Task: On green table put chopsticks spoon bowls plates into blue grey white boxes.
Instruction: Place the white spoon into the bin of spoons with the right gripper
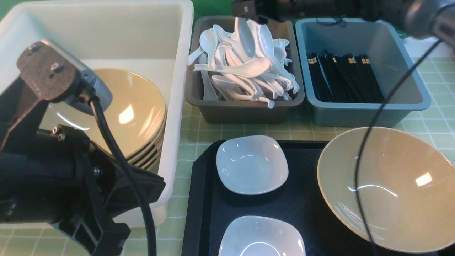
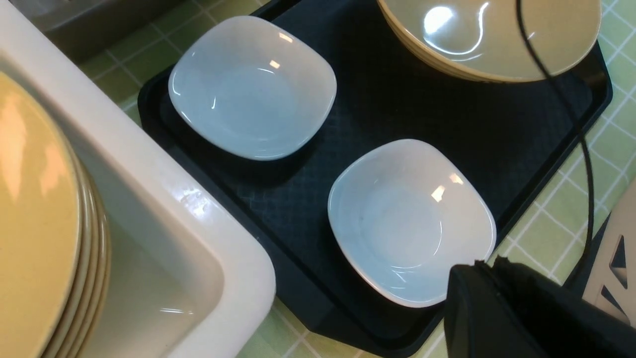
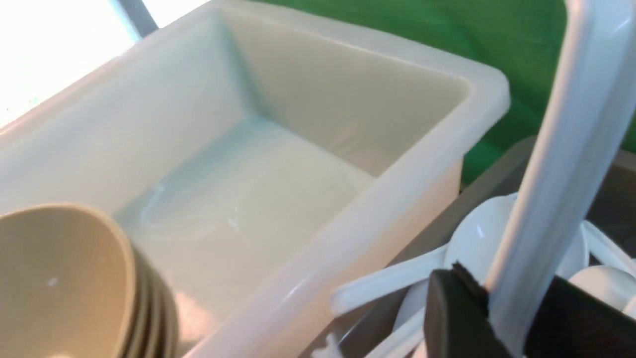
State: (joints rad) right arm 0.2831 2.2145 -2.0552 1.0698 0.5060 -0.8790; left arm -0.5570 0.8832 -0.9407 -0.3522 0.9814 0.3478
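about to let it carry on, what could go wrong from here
The right gripper holds spoons over the heaped grey box; released there, they might slide off the pile. The right arm's cable hangs across the big bowl and could snag its rim.

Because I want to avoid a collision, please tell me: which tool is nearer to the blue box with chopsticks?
The right one. The right tool is above the grey box, next to the blue box; the left tool is across the white box's side.
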